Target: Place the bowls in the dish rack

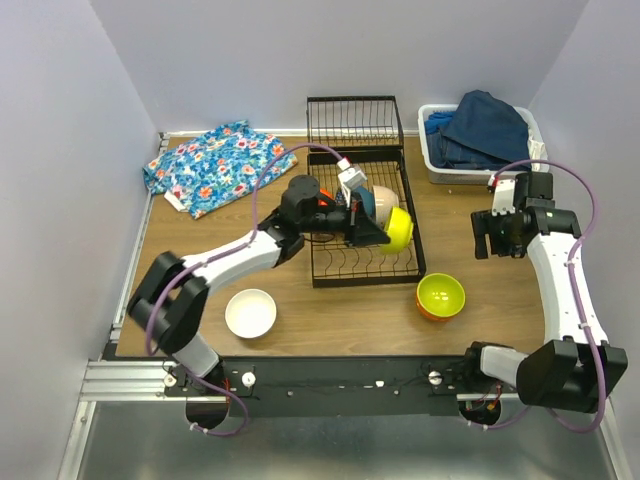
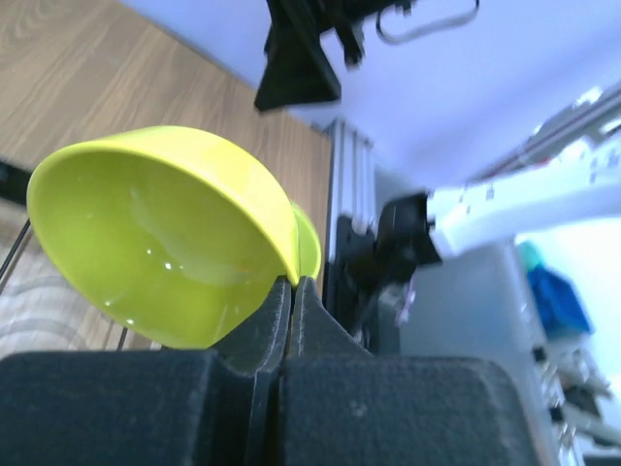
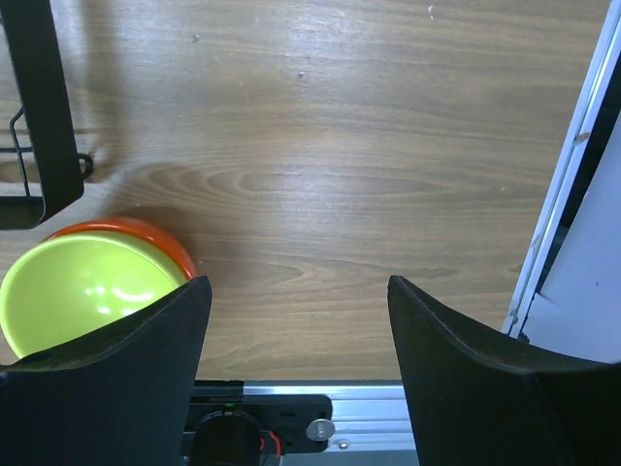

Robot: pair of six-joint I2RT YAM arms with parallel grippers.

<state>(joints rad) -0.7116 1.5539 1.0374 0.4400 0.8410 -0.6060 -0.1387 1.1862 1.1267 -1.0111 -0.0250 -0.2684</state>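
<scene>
— Biggest first?
— Wooden worktop [image 1: 340, 315], walled on the left, far and right sides. Next, black dish rack [image 1: 340, 262] mid-worktop, wire end panel [image 1: 354, 120] at the far edge.
— Open room?
— Bare wood along the near edge and in a wide strip right of the rack. Far left corner taken by a floral cloth [image 1: 215, 165], far right corner by a white bin [image 1: 432, 172] of blue clothes.
— Tools?
— Over the rack's right side, left gripper [image 1: 383, 232] clenched on a yellow-green bowl [image 1: 398, 230], tipped on edge; touching the wires or not, cannot tell. Near the right edge, right gripper [image 1: 488, 238] released, nothing between the fingers.
— Loose bowls?
— Off the rack's near right corner, orange bowl with lime inside [image 1: 440, 296]. Left of the rack, near the near edge, white bowl [image 1: 250, 312].
— Only in the wrist views?
— Left wrist: pinch on the thin bowl rim [image 2: 165, 233], seen close. Right wrist: spread fingers [image 3: 126, 369] over bare wood.
</scene>
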